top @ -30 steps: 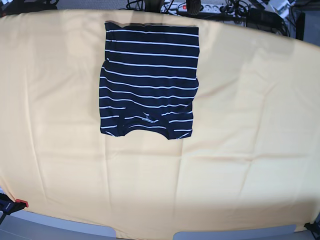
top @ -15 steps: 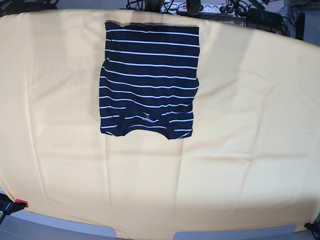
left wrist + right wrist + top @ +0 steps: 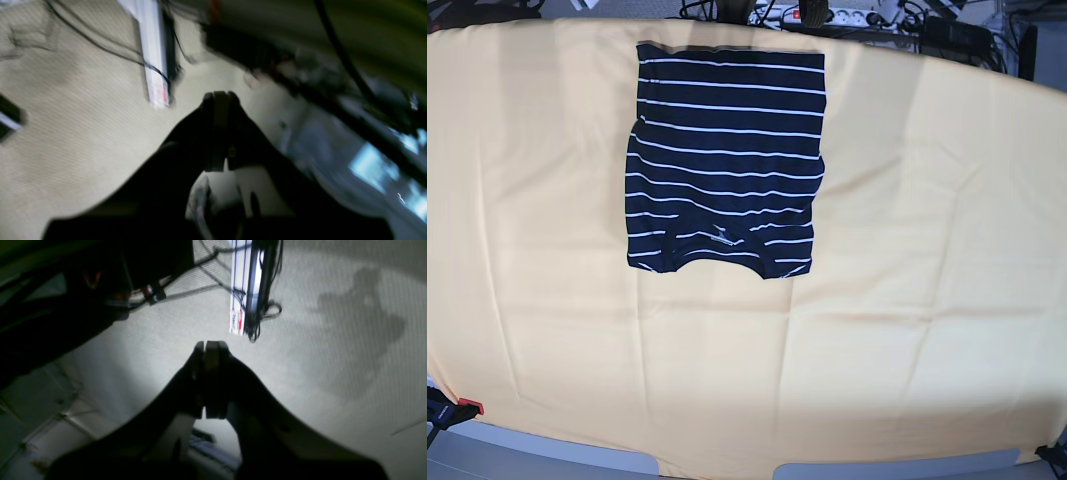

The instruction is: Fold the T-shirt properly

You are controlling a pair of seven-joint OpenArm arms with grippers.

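The dark navy T-shirt (image 3: pixel 725 160) with thin white stripes lies folded into a rectangle on the yellow table cover (image 3: pixel 907 300), at the far middle of the base view. Its collar sits at the near edge. Only the tips of both arms show at the top edge of the base view. My left gripper (image 3: pixel 218 96) is shut and empty, pointing at the carpeted floor. My right gripper (image 3: pixel 210 346) is shut and empty, also over the floor. The shirt is out of both wrist views.
Cables and a power strip (image 3: pixel 847 15) lie beyond the table's far edge. A white power strip (image 3: pixel 242 286) with cables lies on the floor; it also shows in the left wrist view (image 3: pixel 155 53). A red clamp (image 3: pixel 467 406) holds the cover at the near left corner.
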